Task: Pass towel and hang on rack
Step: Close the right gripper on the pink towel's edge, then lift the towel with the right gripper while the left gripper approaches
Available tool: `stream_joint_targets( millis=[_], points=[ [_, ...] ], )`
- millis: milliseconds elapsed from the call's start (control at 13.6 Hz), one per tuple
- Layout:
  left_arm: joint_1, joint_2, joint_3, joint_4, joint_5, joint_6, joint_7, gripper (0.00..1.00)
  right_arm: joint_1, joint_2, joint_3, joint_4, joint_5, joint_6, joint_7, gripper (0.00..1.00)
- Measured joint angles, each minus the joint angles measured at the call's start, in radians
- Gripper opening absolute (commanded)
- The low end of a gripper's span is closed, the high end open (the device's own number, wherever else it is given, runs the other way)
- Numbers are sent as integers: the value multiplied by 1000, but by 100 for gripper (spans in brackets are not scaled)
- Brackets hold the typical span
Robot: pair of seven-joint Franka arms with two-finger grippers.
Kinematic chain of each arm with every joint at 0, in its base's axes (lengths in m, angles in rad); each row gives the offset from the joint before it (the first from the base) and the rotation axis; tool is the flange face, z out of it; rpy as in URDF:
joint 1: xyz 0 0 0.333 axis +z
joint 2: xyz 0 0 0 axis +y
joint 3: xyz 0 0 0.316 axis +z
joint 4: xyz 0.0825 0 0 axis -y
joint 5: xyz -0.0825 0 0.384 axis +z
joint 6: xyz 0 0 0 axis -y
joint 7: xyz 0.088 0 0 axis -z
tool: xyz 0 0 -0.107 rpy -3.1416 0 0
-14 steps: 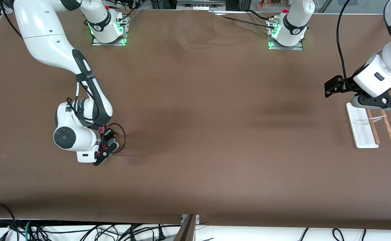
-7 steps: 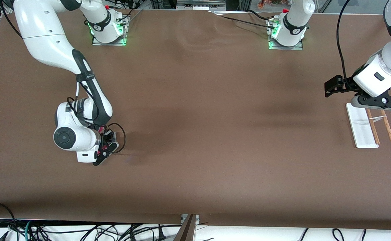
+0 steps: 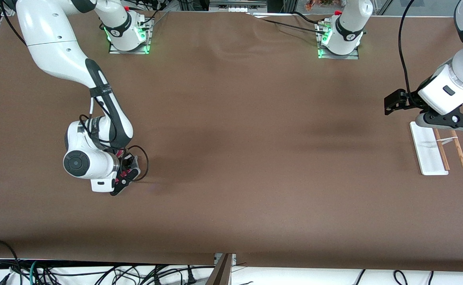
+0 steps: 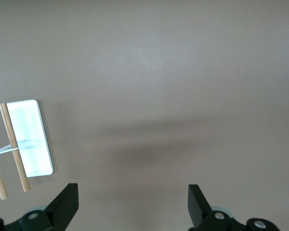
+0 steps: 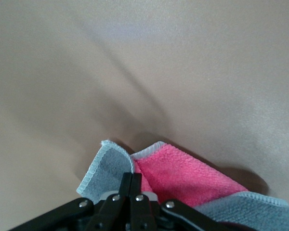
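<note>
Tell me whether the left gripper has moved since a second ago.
No. The left gripper hangs over the rack as before.

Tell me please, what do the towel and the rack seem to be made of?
The towel, pinched in the shut right gripper, looks like soft microfibre or terry: fuzzy pink nap, grey reverse, stitched pale edge. The rack, below the open left gripper, has pale brown rods with a wood-like look and a smooth, slightly glossy white base, probably plastic or painted board.
</note>
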Motion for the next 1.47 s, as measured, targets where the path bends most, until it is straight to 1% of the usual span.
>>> stream_joint_targets(
  millis=[147, 368, 442, 662, 810, 957, 1104, 1472],
  points=[
    [0, 0, -2, 0, 0, 0, 0, 100, 0, -1, 0, 5, 14, -4, 0, 0],
    [0, 0, -2, 0, 0, 0, 0, 100, 0, -28, 0, 31, 105, -52, 0, 0],
    [0, 0, -2, 0, 0, 0, 0, 100, 1, -53, 0, 39, 126, -70, 0, 0],
    [0, 0, -2, 0, 0, 0, 0, 100, 14, -157, 9, 51, 142, -134, 0, 0],
    [0, 0, -2, 0, 0, -1, 0, 100, 32, -216, 32, 86, 145, -196, 0, 0],
    [0, 0, -2, 0, 0, -6, 0, 100, 43, -249, 74, 151, 147, -278, 0, 0],
    [0, 0, -2, 0, 0, -11, 0, 100, 48, -273, 133, 201, 148, -324, 11, 0],
    [-3, 0, -5, 0, -5, -22, 3, 100, 60, -288, 308, 222, 149, -323, 28, 0]
  ],
)
